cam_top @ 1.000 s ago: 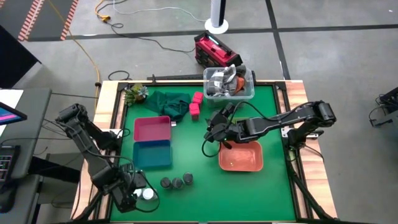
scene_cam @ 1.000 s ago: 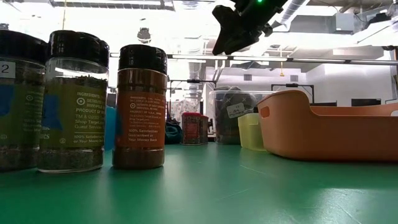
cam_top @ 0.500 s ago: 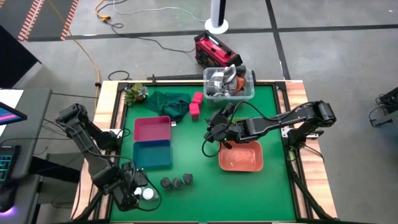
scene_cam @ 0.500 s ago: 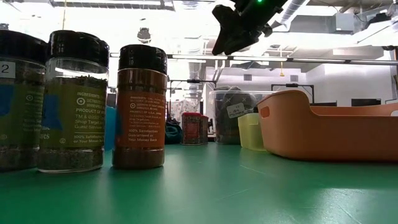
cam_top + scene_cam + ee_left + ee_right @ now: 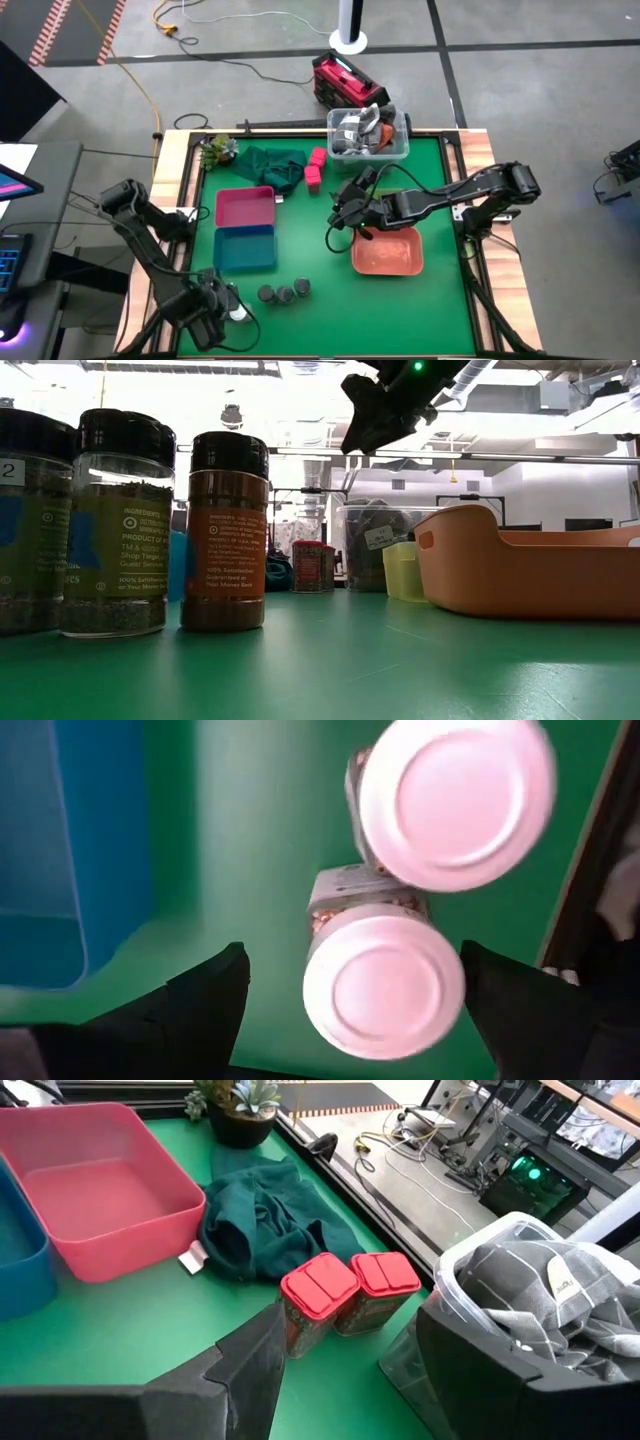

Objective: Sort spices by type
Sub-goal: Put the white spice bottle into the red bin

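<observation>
Two white-topped jars stand side by side at the table's near left corner. My left gripper hangs open over them, a finger on either side of the nearer jar, apart from it. Three dark-lidded round jars stand in a row near the front edge. Two red-lidded spice containers stand at the far middle. My right gripper hovers open and empty above the table's middle, by the orange tray.
A pink tray and a blue tray lie left of centre. A clear tub of grey clutter stands at the far edge, with a green cloth and a small plant at the far left.
My left arm has come down a little over the white-topped jars. The jars stand where they were.
</observation>
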`<action>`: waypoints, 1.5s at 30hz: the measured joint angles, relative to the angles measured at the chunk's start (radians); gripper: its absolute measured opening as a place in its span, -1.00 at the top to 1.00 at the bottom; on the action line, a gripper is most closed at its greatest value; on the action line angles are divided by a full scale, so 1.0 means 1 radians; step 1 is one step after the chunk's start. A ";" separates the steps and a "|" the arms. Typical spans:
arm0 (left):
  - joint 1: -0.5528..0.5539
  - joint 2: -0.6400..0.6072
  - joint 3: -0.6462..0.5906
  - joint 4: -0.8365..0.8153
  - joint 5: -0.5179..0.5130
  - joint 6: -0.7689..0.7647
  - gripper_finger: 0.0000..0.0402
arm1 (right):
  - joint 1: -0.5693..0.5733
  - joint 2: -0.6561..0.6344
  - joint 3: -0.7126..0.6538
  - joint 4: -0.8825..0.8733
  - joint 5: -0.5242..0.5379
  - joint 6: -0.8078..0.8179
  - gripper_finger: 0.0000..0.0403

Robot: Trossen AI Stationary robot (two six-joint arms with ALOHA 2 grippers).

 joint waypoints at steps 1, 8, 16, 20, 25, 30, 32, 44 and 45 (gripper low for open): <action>0.000 0.011 0.000 -0.002 0.000 0.010 -0.70 | 0.000 0.000 0.000 -0.001 0.000 0.000 -0.27; 0.000 0.050 -0.007 0.012 0.001 0.035 -0.61 | 0.000 0.000 0.000 0.001 0.000 -0.014 -0.27; 0.000 0.051 -0.051 0.021 0.043 0.053 -0.09 | 0.000 0.000 0.000 0.013 0.000 -0.019 -0.27; 0.000 0.035 -0.052 0.018 0.052 0.060 0.05 | 0.000 0.000 0.000 0.012 0.000 -0.019 -0.27; 0.000 -0.058 -0.052 -0.011 0.010 0.019 0.05 | 0.000 0.000 0.000 0.013 0.001 -0.019 -0.27; 0.012 -0.174 -0.052 -0.044 -0.012 -0.043 0.05 | 0.000 0.000 0.000 0.013 0.001 -0.019 -0.27; 0.021 -0.218 -0.052 -0.084 -0.033 -0.075 0.05 | 0.000 0.000 0.000 0.014 0.001 -0.019 -0.27; 0.174 -0.368 -0.051 -0.385 -0.161 -0.020 0.05 | 0.000 0.000 0.000 0.038 0.001 -0.032 -0.27; 0.200 -0.368 -0.051 -0.397 -0.169 0.016 0.04 | 0.000 0.000 0.000 0.046 0.001 -0.040 -0.27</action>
